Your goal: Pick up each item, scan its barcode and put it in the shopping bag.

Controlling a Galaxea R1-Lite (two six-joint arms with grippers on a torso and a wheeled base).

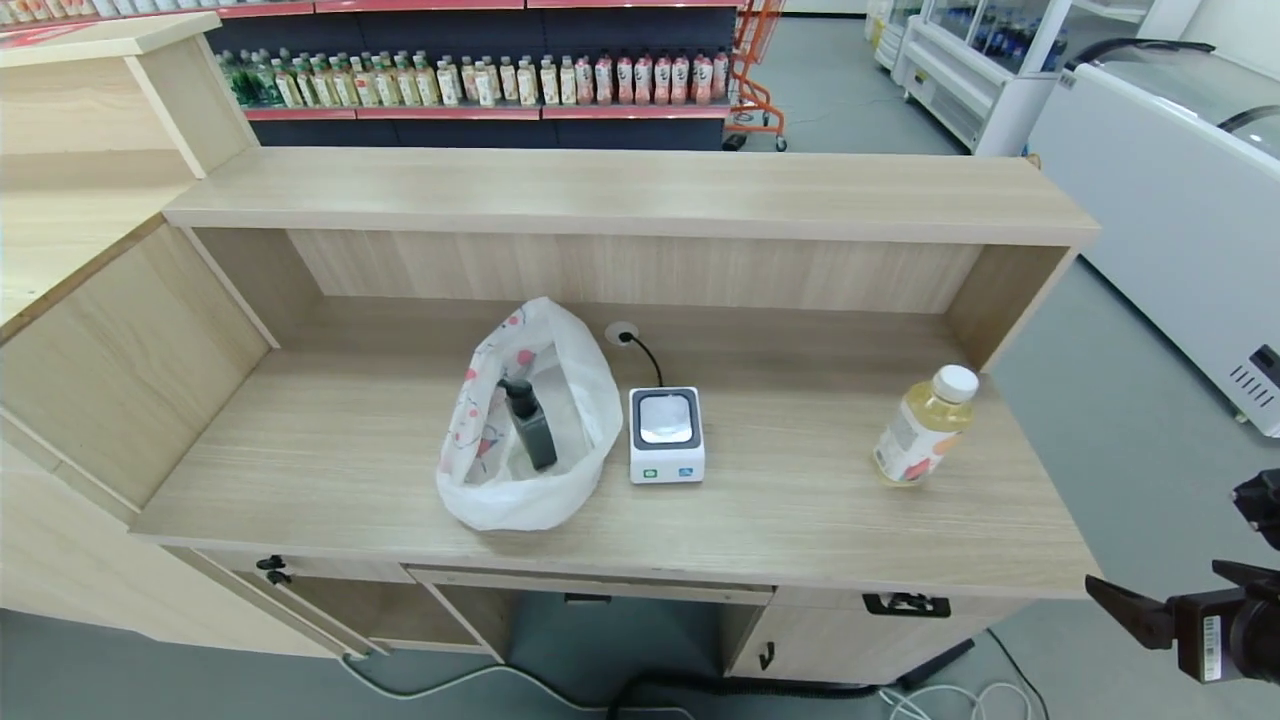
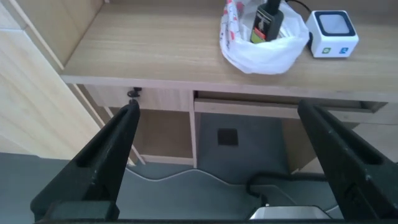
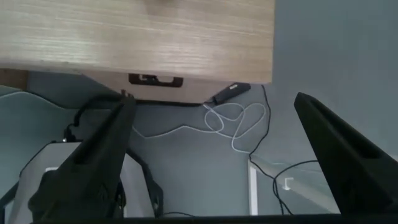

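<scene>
Right gripper is hanging low off the near corner of the counter, its fingers spread wide and holding nothing. Left gripper is likewise gaping wide and empty, hovering above and in front of the counter's front edge.

Up ahead of the left gripper, the shopping bag is sitting open on the counter with a dark pump bottle standing inside it, so one item seems to be done. Just beside the bag, on the side toward the right gripper, the scanner is facing upward.

Ahead of the right gripper and above it, well apart from its fingers, the drink bottle is standing upright on the counter, untouched. Judging by this, the task is looking about half done: that bottle is waiting to be picked up, passed over the scanner and dropped into the bag.
</scene>
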